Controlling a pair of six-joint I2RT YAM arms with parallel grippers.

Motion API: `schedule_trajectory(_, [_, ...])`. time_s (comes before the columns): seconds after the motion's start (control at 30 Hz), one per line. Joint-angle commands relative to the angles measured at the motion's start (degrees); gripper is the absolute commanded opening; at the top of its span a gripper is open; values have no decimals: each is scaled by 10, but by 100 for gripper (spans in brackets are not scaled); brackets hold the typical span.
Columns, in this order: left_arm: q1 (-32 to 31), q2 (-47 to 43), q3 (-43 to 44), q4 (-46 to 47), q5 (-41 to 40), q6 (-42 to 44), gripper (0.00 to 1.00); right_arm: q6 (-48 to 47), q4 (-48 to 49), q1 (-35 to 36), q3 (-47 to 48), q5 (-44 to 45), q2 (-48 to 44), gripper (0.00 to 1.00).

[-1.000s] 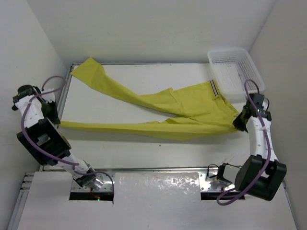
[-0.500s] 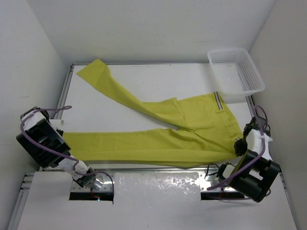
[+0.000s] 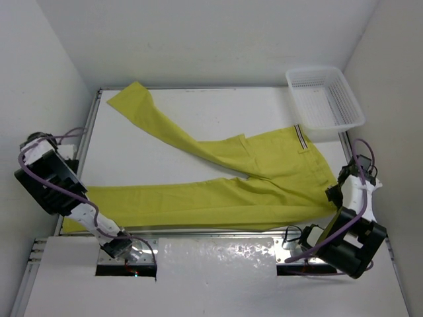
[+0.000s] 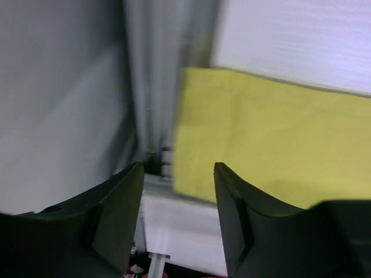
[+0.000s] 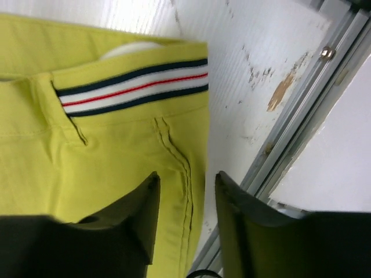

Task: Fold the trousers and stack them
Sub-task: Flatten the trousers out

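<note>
The mustard yellow-green trousers [image 3: 264,178] lie spread flat on the white table [image 3: 198,119]. One leg runs to the back left corner and the other lies along the front edge toward the left. The waistband with its striped trim [image 5: 133,84] is at the right. My left gripper [image 4: 178,168] stands open just off the cuff end [image 4: 261,145] of the front leg, with nothing between its fingers. My right gripper [image 5: 186,182] is open too, hovering over the side seam by the waistband at the table's right edge [image 3: 332,193]. It holds no cloth.
A white plastic mesh basket [image 3: 324,99] sits at the back right corner. Metal rails [image 5: 301,127] frame the table edges. White walls close in on the left, back and right. Both arms reach out to the table's left and right edges.
Both grippers have opened and let go of the trousers, which were drawn toward the near edge and now lie flat. The arms are still at the left and right edges.
</note>
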Motion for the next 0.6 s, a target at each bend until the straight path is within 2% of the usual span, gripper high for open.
schedule_trajectory(0.0, [-32, 6, -53, 46, 3, -19, 52, -19, 4, -3, 37, 30, -21, 55])
schedule_trajectory(0.07, [-39, 1, -78, 59, -2, -19, 52, -32, 0, -4, 60, 28, -35, 72])
schedule_trajectory(0.2, [-45, -27, -71, 37, 59, -13, 52, -59, -8, 29, 116, 32, -62, 74])
schedule_trajectory(0.23, [-49, -48, -64, 25, 60, -8, 52, -70, -4, 57, 129, 40, -66, 74])
schedule_trajectory(0.3, [-71, -74, -59, 0, 87, 1, 52, -89, 11, 107, 148, 31, -86, 70])
schedule_trajectory(0.33, [-90, -80, -62, -11, 90, 3, 52, -95, 45, 124, 148, -3, -95, 67])
schedule_trajectory(0.37, [-99, -84, -66, -19, 96, 6, 52, -97, 67, 144, 138, -25, -114, 59])
schedule_trajectory(0.43, [-116, -86, -96, -33, 98, 9, 51, -92, 126, 207, 108, -69, -123, 51])
schedule_trajectory(0.47, [-119, -86, -110, -30, 94, 8, 49, -86, 135, 233, 100, -91, -118, 41])
schedule_trajectory(0.57, [-127, -78, -163, 0, 80, -5, 46, -52, 153, 341, 72, -88, -67, 27])
